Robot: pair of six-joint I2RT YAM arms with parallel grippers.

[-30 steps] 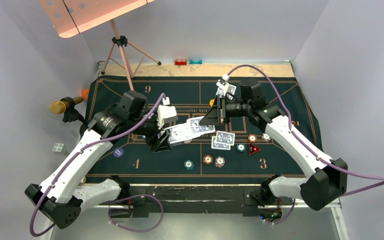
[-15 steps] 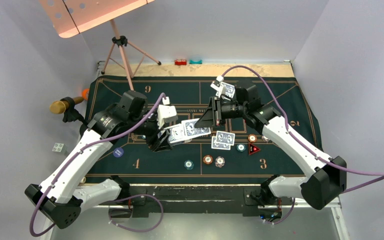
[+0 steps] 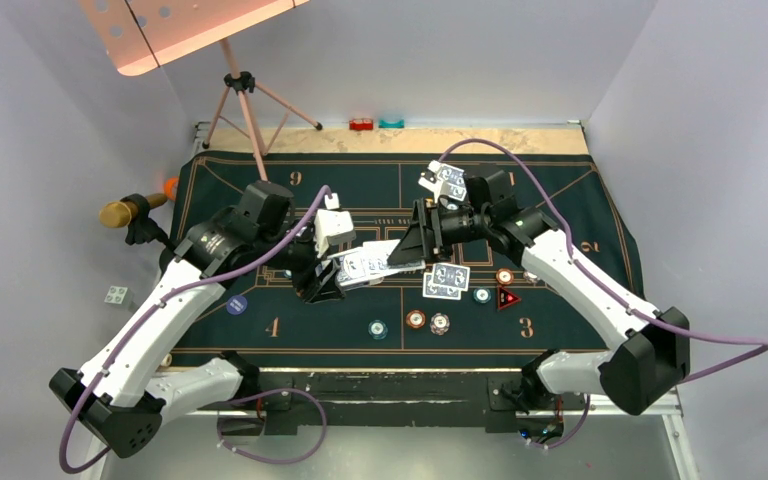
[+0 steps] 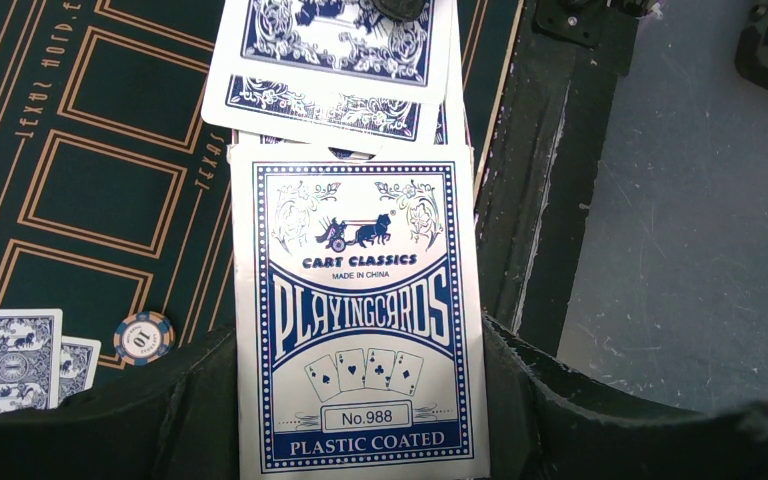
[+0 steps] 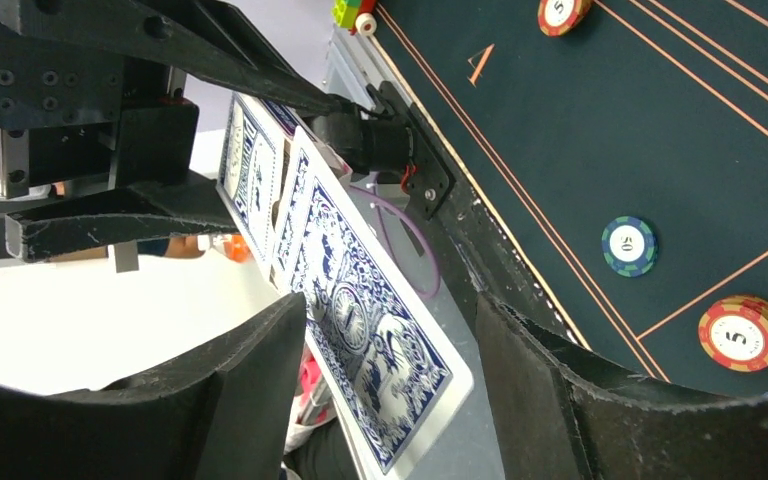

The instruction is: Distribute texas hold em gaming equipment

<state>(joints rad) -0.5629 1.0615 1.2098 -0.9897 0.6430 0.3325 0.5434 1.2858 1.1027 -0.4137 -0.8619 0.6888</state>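
- Your left claw (image 3: 318, 284) is pinching the card box (image 4: 360, 340). It holds the box up over the green mat (image 3: 340, 335) on the table, and a few cards poke out of the open end.
- Your right claw (image 5: 390, 318) is spread wide, with one finger on each side of the top card (image 5: 370, 375). It is not squeezing the card.
- The job in hand looks like pulling one card out of the box to deal it.
- Push the right claw a little further along the card so both fingers get a good bite. Then press them together gently.
- Pull straight out along the box, not sideways, or the cards under it may come too.
- Hold the box tight in the left claw so it does not slip.
- Two cards (image 3: 446, 280) lie on the mat near the chips (image 3: 416, 319) and the red triangle (image 3: 507, 297). Put the new card on a bare bit of mat.
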